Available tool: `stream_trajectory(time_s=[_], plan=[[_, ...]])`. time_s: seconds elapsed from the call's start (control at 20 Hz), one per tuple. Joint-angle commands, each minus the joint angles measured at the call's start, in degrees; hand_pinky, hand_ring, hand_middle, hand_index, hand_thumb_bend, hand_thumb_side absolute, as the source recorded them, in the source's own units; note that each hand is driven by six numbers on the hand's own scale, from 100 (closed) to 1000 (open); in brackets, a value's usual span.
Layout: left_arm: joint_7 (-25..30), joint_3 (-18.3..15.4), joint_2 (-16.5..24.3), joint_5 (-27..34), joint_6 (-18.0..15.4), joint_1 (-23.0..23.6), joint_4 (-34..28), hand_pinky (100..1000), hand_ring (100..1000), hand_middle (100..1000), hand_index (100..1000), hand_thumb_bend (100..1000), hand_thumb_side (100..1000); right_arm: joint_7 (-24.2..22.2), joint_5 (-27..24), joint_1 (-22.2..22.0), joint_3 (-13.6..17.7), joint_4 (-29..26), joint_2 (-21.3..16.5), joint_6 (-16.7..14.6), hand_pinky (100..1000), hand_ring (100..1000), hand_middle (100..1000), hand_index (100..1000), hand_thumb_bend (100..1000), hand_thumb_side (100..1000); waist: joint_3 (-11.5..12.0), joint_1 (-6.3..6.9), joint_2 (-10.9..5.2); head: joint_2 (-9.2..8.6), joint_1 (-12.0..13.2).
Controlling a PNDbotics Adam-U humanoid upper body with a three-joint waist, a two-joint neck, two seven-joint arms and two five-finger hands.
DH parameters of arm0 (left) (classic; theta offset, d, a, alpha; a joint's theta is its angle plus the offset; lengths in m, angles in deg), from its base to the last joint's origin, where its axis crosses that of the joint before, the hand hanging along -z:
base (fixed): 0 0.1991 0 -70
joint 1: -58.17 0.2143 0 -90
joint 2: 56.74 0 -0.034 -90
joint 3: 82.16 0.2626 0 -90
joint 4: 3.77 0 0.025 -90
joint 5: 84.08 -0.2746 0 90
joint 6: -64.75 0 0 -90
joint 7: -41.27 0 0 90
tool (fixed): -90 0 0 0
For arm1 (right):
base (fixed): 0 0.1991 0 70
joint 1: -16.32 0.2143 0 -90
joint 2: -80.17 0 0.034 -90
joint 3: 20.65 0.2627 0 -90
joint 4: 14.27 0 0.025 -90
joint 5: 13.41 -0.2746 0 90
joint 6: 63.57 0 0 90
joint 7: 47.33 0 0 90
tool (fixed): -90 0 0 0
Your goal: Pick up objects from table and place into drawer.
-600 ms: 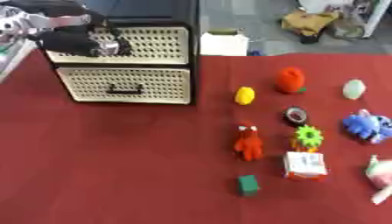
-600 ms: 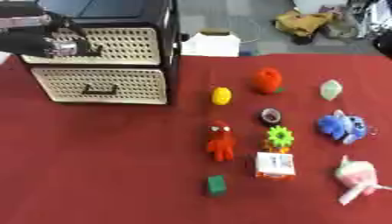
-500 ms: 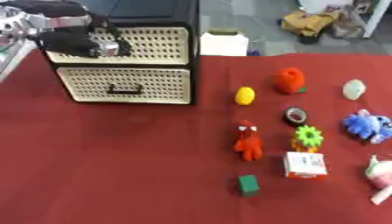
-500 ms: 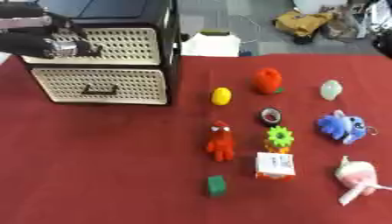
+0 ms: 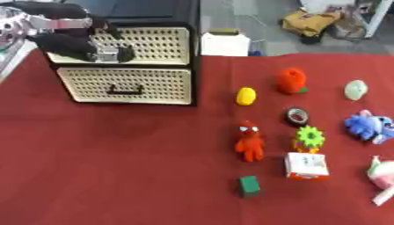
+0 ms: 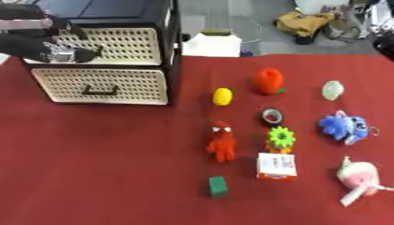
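A black two-drawer cabinet point(image 5: 183, 26) with cream perforated fronts stands at the back left; both drawers look shut. My left hand point(image 5: 77, 41) is at the top drawer front point(image 5: 158, 44), its fingers curled where the handle would be, which is hidden. The lower drawer's handle point(image 5: 125, 90) is free. On the red cloth to the right lie a yellow fruit point(image 5: 246, 96), a red-orange fruit point(image 5: 292, 80), a pale green egg shape point(image 5: 355, 89), a dark tape roll point(image 5: 298, 116), a blue plush point(image 5: 369, 126), a red figure point(image 5: 249, 143), a green flower toy point(image 5: 309, 137), a white-and-red box point(image 5: 306, 166) and a green cube point(image 5: 249, 186).
A pink-and-white plush point(image 6: 358, 178) lies at the right edge. A white box point(image 5: 224, 44) stands just behind the cloth beside the cabinet. Clutter sits on the floor beyond. The red cloth point(image 5: 115, 167) in front of the cabinet is bare.
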Motion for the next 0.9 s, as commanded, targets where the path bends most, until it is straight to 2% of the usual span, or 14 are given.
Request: stream_trajectory(time_s=[0.05,0.25,0.35,0.5,0.75,0.9], plan=[[1.54,-0.26,0.69,0.15,-0.75,-1.39,0.07,100,100,100,923,655,981,0.19,-0.42,0.47,0.55,-0.96,-2.11,0.0,694,784,778,832,100,1000,-0.05,-0.12,-1.02,0.34,-0.08],[2.89,-0.17,0.68,-0.72,-1.38,-1.4,0.66,100,100,100,908,771,946,0.31,-0.49,0.42,0.63,-0.96,-2.12,-0.08,693,784,777,830,100,1000,-0.12,-0.25,-0.58,0.58,-0.29],[3.12,-0.08,0.68,-1.46,-1.66,-1.47,0.93,100,100,100,907,811,958,0.43,-0.52,0.44,0.69,-0.96,-2.14,-0.1,693,783,776,829,100,1000,-0.13,-0.32,-0.31,0.63,-0.36],[3.14,-0.28,0.74,-3.04,-1.54,-1.64,0.77,100,100,100,906,934,1000,0.92,-0.65,0.39,0.88,-0.96,-2.05,-0.19,692,781,774,826,100,1000,-0.11,-0.42,0.14,0.34,-0.34],[1.12,-0.5,0.62,-7.29,-0.4,-1.61,0.14,100,100,100,904,980,1000,1.46,-0.88,0.26,0.95,-0.96,-2.02,-0.19,690,780,773,824,100,1000,-0.29,-0.61,1.11,-1.71,0.06],[0.24,-0.53,0.42,-8.31,-0.34,-1.73,0.06,100,100,100,902,1000,1000,1.62,-0.91,0.31,0.9,-0.96,-2.09,-0.13,690,780,772,822,100,1000,-0.29,-0.69,1.56,-2.25,0.04]])
